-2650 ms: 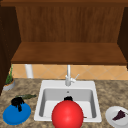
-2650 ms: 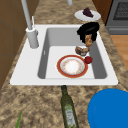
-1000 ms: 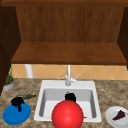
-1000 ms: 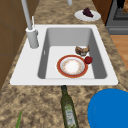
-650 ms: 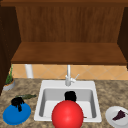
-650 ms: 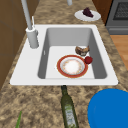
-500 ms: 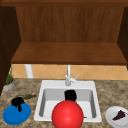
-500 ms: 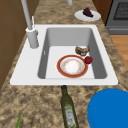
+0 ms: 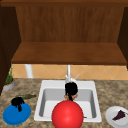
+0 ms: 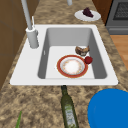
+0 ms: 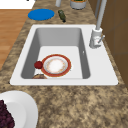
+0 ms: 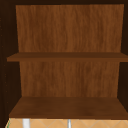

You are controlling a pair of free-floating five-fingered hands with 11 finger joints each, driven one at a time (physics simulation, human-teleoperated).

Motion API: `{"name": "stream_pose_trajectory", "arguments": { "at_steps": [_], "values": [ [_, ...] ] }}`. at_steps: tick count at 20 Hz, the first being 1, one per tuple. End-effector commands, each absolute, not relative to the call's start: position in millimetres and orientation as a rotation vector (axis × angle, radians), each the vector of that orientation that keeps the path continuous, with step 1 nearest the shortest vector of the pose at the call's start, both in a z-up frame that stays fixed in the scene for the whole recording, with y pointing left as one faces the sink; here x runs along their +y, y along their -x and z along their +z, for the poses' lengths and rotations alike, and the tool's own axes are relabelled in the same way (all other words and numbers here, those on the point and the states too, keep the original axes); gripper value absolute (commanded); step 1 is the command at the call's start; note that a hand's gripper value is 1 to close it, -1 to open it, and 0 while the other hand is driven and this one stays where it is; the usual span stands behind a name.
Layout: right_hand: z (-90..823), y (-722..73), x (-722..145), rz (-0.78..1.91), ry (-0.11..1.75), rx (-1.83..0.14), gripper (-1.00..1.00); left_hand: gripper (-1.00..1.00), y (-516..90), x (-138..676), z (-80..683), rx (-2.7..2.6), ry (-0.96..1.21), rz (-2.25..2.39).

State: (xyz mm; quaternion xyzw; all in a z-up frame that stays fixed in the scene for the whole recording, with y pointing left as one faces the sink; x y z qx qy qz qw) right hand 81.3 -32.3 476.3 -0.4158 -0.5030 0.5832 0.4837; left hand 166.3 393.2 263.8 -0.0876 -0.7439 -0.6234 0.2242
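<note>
— So where is the right hand (image 9: pixel 71 88)?
— Over the sink (image 9: pixel 44 85), just in front of the tap (image 9: pixel 68 75). Open or gripping, I cannot tell.
— What lies below it?
— A brown bun (image 10: pixel 82 50) in the basin, beside a red-rimmed plate (image 10: pixel 72 66) and a small red ball (image 10: pixel 88 60).
— And the left hand (image 9: pixel 17 101)?
— High over a blue plate (image 9: pixel 15 117) on the counter (image 9: pixel 110 92); its grip is unclear too. A green bottle (image 10: pixel 68 110) lies near.
</note>
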Motion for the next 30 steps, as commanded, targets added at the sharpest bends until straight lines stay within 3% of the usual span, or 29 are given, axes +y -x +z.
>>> {"name": "stream_pose_trajectory", "arguments": {
  "at_steps": [1,30],
  "values": [
    [507,-81,-39,1.429,1.012,-1.241,1.0,0.0,-166,393,264,-2.053,0.242,-1.72],
    [736,-131,-58,1.407,1.012,-1.176,1.0,0.0,-166,393,264,-2.053,0.242,-1.72]
  ]
}}
